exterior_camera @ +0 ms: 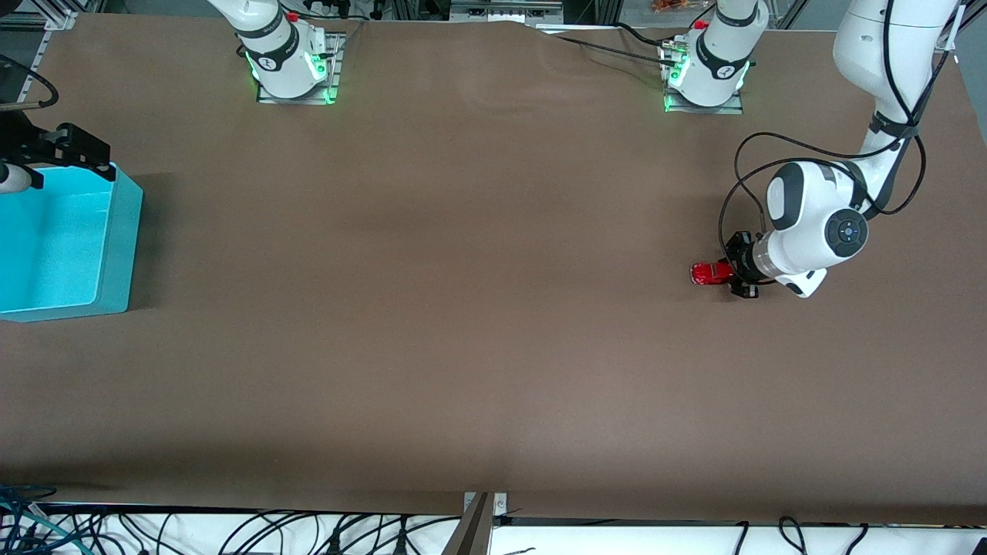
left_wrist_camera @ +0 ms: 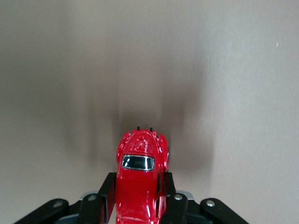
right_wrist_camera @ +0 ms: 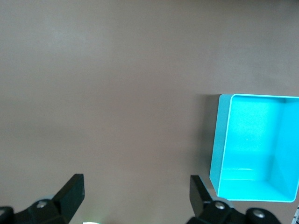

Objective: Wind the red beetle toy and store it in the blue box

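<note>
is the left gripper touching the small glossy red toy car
Touching: the left wrist view shows the left gripper with both fingers pressed against the sides of the small glossy red toy car.

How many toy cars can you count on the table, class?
1. The red beetle toy lies toward the left arm's end of the table, clamped in the left hand. No others show.

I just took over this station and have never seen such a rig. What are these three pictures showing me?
Two white robot arms stand at a brown table. One picture looks down from across the table; the other two come from cameras on each arm's wrist. The left gripper is shut on the red beetle toy, low at the table's left-arm end; its wrist view shows the toy between the fingers. The right gripper waits open by the blue box, which looks empty.
</note>
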